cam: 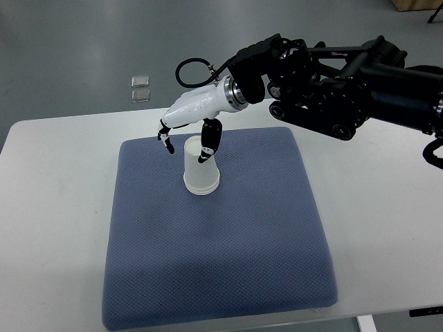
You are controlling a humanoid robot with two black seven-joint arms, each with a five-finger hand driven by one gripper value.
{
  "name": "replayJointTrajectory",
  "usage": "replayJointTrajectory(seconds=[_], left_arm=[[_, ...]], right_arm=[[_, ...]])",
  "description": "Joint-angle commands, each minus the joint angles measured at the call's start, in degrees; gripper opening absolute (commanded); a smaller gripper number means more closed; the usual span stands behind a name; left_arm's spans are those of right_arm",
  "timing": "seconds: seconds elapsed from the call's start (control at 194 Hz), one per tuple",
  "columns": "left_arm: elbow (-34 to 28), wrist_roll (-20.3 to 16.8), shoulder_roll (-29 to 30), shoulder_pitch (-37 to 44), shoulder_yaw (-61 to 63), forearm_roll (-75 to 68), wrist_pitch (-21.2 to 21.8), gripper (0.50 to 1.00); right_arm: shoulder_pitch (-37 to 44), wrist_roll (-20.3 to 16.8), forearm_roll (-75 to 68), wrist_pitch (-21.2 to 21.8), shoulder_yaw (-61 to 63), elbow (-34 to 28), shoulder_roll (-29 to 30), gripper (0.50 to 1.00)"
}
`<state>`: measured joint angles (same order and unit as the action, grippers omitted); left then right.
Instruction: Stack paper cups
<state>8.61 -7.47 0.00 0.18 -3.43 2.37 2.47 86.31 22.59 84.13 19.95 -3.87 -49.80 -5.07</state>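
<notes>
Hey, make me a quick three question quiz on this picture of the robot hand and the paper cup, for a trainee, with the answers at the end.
1. True or false: the paper cup stands upside down, its wide rim on the blue mat.
2. From which edge of the picture does the arm of the working hand enter? A) left B) right C) bottom
3. Fill in: the mat lies on a ______ table.

Key:
1. True.
2. B. It is the right hand, whose fingers are spread around the cup's top; whether they already touch it is not clear.
3. White.
</notes>
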Motion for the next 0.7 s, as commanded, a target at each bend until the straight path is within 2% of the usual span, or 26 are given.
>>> replayJointTrajectory(seconds=[0.0, 0.176, 0.3, 0.486, 0.693], left_arm=[[0.00, 0.00, 0.00, 0.00, 0.00, 0.00, -0.01, 1.000], [0.00, 0.00, 0.00, 0.00, 0.00, 0.00, -0.01, 1.000], [0.00, 0.00, 0.00, 0.00, 0.00, 0.00, -0.01, 1.000], [0.00, 0.00, 0.00, 0.00, 0.00, 0.00, -0.01, 1.000], [0.00, 0.00, 0.00, 0.00, 0.00, 0.00, -0.01, 1.000]], right_arm=[[0.09, 0.09, -0.28, -0.61, 0.00, 0.23, -0.02, 0.887], [-0.09, 0.09, -1.24, -2.37, 2.37, 4.27, -0.64, 0.897], [-2.02, 0.09, -2.30, -2.02, 6.50, 6.91, -1.43, 0.897], [-5.01, 0.09, -3.09, -1.58, 12.92, 9.20, -5.74, 0.899], [-9.49, 0.09, -15.12, -2.98, 16.26, 13.85, -8.81, 0.899]])
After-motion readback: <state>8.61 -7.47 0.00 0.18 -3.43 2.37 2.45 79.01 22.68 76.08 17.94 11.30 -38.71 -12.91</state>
